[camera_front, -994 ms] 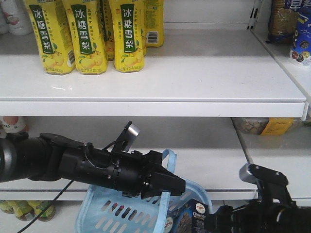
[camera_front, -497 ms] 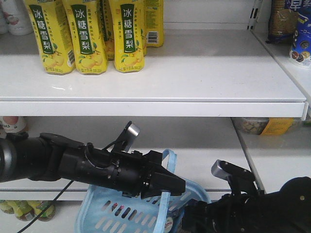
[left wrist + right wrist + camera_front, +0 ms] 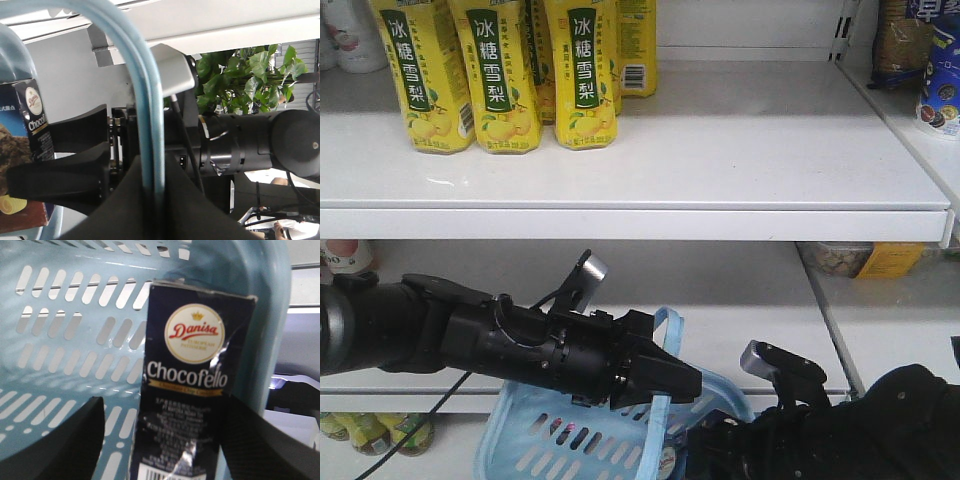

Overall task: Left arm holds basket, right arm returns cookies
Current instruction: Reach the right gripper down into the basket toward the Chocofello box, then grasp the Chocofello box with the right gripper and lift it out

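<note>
Tall dark navy cardboard cookie box (image 3: 187,390): cream oval logo "Danisa", white "Chocofello" below, small print beneath unreadable, barcode at bottom edge. Left wrist view, same box (image 3: 30,145): "Choco" visible. Yellow drink cartons (image 3: 500,70) on white shelf: "冰糖雪梨" on green band.

left pincer (image 3: 665,385) clamped, right pincer (image 3: 165,440) gripping

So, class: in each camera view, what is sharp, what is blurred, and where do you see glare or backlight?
Front view: yellow cartons sharp, shelf evenly lit. Left wrist view: basket handle close and soft, bright backlight above, plants clearer. Right wrist view: cookie box lettering readable with slight sheen, right tool fingers dark and blurred, basket soft.
</note>
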`<state>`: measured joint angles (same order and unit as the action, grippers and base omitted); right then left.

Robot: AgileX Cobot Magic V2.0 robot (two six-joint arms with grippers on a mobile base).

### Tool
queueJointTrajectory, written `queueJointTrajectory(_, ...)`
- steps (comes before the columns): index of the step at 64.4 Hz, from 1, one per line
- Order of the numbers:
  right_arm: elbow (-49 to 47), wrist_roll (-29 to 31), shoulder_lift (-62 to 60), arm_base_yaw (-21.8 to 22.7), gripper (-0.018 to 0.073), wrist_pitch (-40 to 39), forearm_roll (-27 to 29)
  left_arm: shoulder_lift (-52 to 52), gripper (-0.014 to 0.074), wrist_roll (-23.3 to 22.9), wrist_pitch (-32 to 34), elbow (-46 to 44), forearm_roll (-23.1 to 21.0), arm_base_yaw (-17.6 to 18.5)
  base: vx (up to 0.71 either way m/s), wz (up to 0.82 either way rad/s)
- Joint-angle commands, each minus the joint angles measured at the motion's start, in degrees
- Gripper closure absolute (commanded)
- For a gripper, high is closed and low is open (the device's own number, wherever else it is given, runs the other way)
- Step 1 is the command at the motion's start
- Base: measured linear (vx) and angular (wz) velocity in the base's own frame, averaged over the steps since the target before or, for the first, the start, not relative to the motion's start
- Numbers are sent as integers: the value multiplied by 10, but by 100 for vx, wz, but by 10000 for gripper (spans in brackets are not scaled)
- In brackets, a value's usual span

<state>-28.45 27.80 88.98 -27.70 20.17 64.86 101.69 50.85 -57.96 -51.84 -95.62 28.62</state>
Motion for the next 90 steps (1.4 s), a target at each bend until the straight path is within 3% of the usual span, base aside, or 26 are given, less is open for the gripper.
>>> queueJointTrajectory(1,-13,50,-1,0,85,-1,53,-28,603,20,-19,-15,-38,0,0,0)
queueJointTrajectory(11,-13,121,26,0,90,2,110,-28,603,20,-19,-15,-38,0,0,0)
queueJointTrajectory(29,-13,178,62,0,188,8,159,-28,603,20,-19,-15,-38,0,0,0)
queueJointTrajectory(46,-13,181,60,1,352,-3,163,-28,603,20,-19,-15,-38,0,0,0)
queueJointTrajectory(63,-11,173,-11,1,365,-29,163,-28,603,20,-19,-15,-38,0,0,0)
queueJointTrajectory(78,-11,115,-101,1,362,-44,94,-28,603,20,-19,-15,-38,0,0,0)
queueJointTrajectory(90,-11,3,-170,1,361,-36,-46,-28,603,20,-19,-15,-38,0,0,0)
